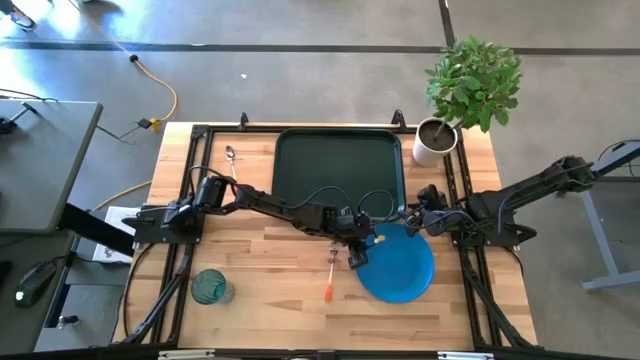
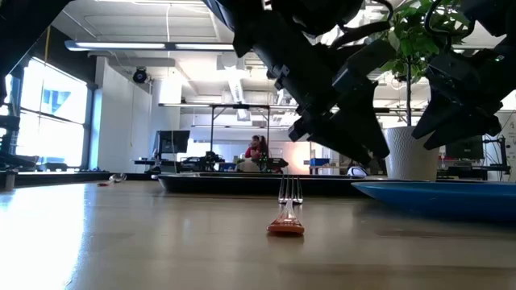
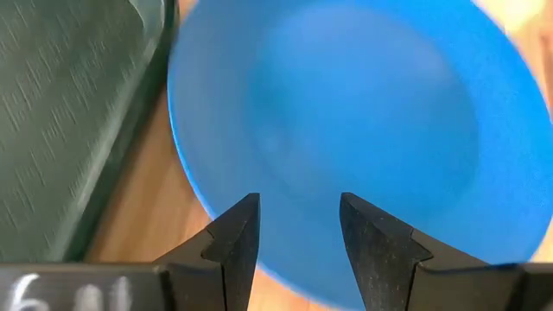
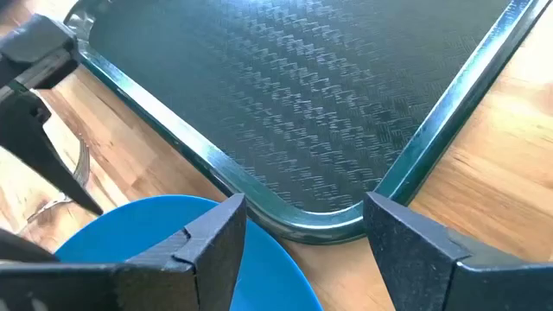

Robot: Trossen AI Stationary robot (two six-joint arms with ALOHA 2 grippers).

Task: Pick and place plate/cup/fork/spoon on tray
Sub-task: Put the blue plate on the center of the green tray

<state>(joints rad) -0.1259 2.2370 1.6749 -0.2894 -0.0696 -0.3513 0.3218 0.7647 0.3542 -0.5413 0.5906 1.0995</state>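
Observation:
The blue plate (image 1: 400,265) lies flat on the table, near and right of the dark-green tray (image 1: 338,165). My left gripper (image 1: 357,254) is open over the plate's left rim; in its wrist view (image 3: 298,212) the plate (image 3: 363,112) fills the gap. My right gripper (image 1: 412,222) is open over the plate's far rim, and its wrist view (image 4: 302,225) shows the plate (image 4: 147,242) and the tray's near corner (image 4: 328,220). The fork (image 1: 330,275) lies left of the plate. The spoon (image 1: 231,158) lies left of the tray. The teal cup (image 1: 209,287) stands at the near left.
A white plant pot (image 1: 435,140) with a leafy plant stands at the tray's far right corner. In the low view the fork (image 2: 288,213) lies in front, with the plate (image 2: 439,196) to its right and the tray (image 2: 242,184) behind. Bare wood lies between cup and fork.

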